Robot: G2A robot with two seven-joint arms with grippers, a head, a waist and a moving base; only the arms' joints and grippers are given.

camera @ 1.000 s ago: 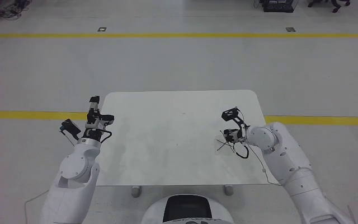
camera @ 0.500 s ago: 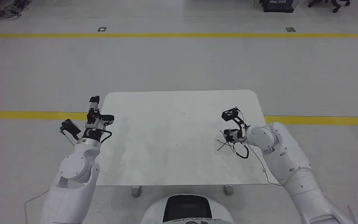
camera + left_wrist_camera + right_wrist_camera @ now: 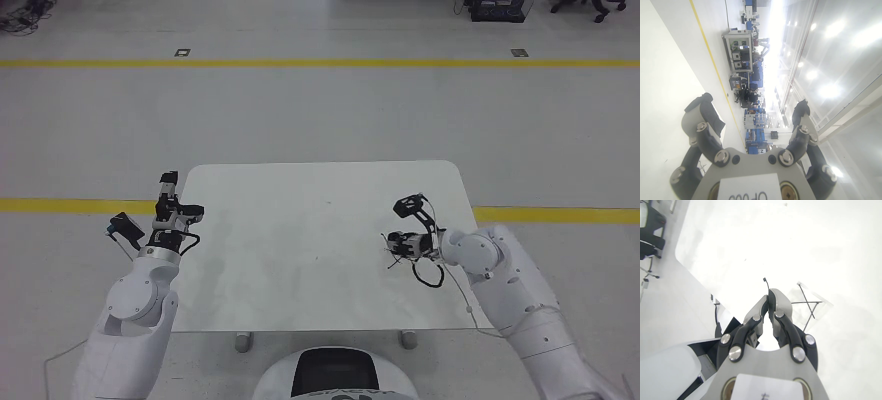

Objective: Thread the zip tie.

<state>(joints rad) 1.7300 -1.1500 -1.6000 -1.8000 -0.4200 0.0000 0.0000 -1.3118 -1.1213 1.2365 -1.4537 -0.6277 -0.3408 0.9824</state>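
Table (image 3: 320, 200) layout: right gripper (image 3: 768, 296) at its 3 o'clock side, pinched on the zip tie (image 3: 766, 283), head poking past the tips, likely kept free for threading. Spares in a clear bag (image 3: 819, 298) just beside. Empty left gripper (image 3: 753, 106) gapes wide at 9 o'clock edge; broad tabletop between them.
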